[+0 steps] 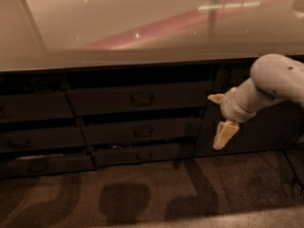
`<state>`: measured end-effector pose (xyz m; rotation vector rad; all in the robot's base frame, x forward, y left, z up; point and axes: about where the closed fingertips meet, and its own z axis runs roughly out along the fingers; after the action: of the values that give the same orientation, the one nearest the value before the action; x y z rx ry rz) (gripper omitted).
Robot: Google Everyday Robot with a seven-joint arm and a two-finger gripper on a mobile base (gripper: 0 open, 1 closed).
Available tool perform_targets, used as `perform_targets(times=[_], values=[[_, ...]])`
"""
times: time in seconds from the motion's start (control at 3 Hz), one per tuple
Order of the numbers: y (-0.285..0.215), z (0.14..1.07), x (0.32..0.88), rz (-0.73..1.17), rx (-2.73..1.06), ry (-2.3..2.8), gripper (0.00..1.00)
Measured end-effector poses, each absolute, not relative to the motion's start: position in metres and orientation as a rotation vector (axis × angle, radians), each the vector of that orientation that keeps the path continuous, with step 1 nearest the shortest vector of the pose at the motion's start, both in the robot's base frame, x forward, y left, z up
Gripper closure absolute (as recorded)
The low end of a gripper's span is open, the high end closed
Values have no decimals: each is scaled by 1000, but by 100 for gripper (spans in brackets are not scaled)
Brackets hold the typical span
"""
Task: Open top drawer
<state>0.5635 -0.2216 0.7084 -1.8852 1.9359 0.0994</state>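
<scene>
Countertop: a broad, glossy pale slab (71,37) runs across the whole upper view, its front edge overhanging the dark cabinets.
Reflections: a pinkish streak (156,25) crosses the gloss diagonally, with a short bright bar of light near the right.
Left drawer stack: three dark fronts (35,106) one under another; the lowest carries a pale strip (33,156) along its upper edge.
Top drawer: the top drawer (104,99) is the uppermost front of the middle stack, just under the counter edge, wide and dark grey.
Handle: a small loop handle (141,98) sits at the centre of that front, with nothing touching it.
Drawer position: it seems flush or very nearly so, though the dim light makes this hard to judge.
Lower drawers: a slimmer middle front (142,131) and a bottom front (137,154) lie beneath it, each with a like handle.
Floor: mottled brownish carpet (57,194) bears soft dark shadows (124,201) below the middle stack.
Gripper: the gripper (219,117) hangs in front of the cabinets, right of the top drawer's end and well apart from its handle.
Fingers: two pale fingers (223,134) are spread apart, one up and one down, holding nothing.
Arm: the white rounded arm (275,80) comes in from the right edge.
Right cabinet: a plain dark panel (270,132) stands behind the arm.
</scene>
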Motion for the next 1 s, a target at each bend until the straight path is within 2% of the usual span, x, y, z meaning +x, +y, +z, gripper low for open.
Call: perform_targets(times=[0.33,1.0], values=[[-204,707,575,-155,-1943,1981,0],[-191,696,578,-204,-1988,1996,0]])
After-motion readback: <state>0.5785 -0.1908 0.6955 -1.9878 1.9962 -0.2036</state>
